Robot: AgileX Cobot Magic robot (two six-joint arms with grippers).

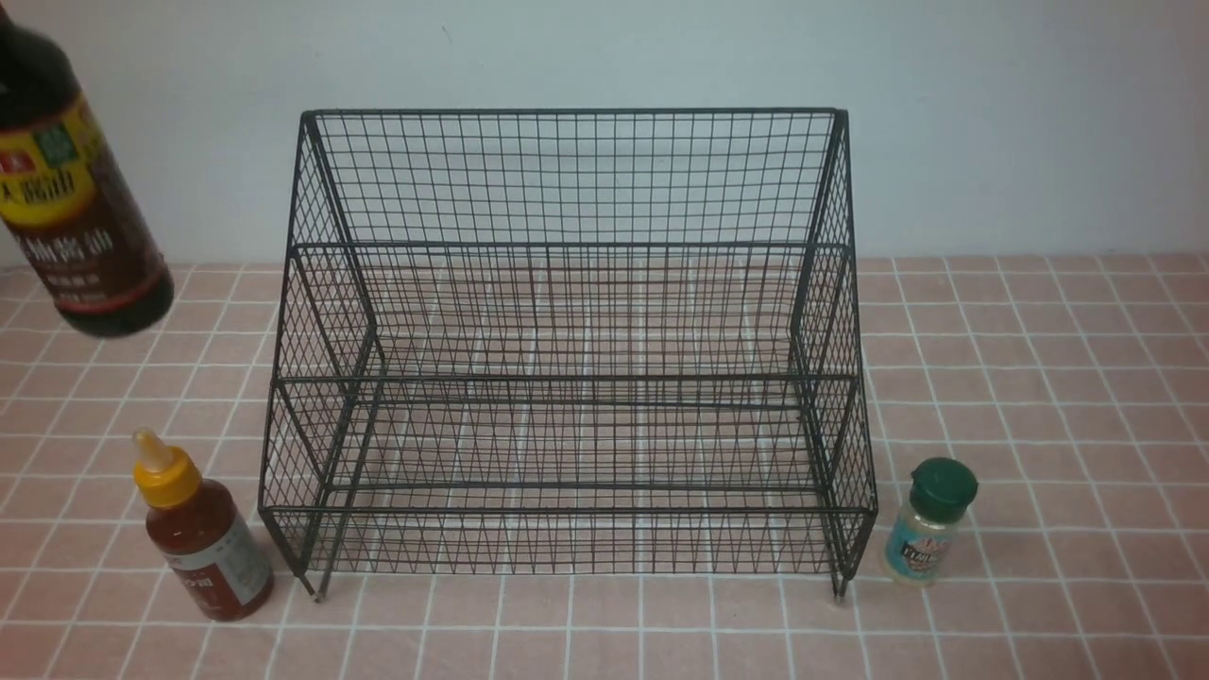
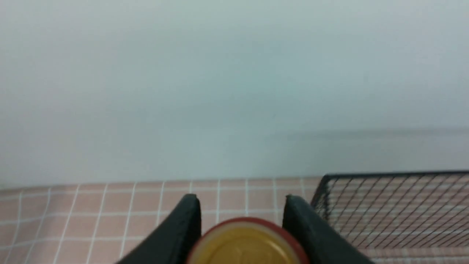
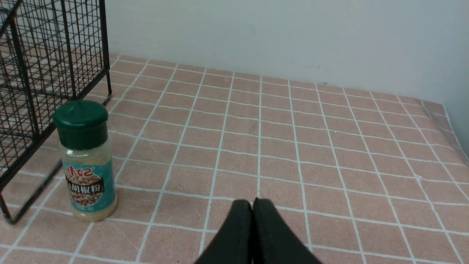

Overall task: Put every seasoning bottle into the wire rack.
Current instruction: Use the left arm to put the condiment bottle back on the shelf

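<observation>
We have nothing in the wire rack (image 1: 567, 179). Left gripper (image 2: 242, 201) holds the soy-sauce bottle (image 1: 80, 217) aloft beside it; red-sauce bottle (image 1: 203, 538) and shaker (image 1: 930, 524) stand on the counter (image 1: 1039, 378); right gripper (image 3: 252, 205) closed, empty.

My left gripper (image 2: 242, 205) is clamped on the dark bottle (image 1: 80, 208). Its two black fingers (image 2: 183, 223) stand apart on either side of the cap (image 2: 245, 244), and it holds the bottle tilted, up off the table at the far left. My right gripper (image 3: 252, 205) hangs low over the near right side, its fingers pressed flat together and pointing toward the far wall.
</observation>
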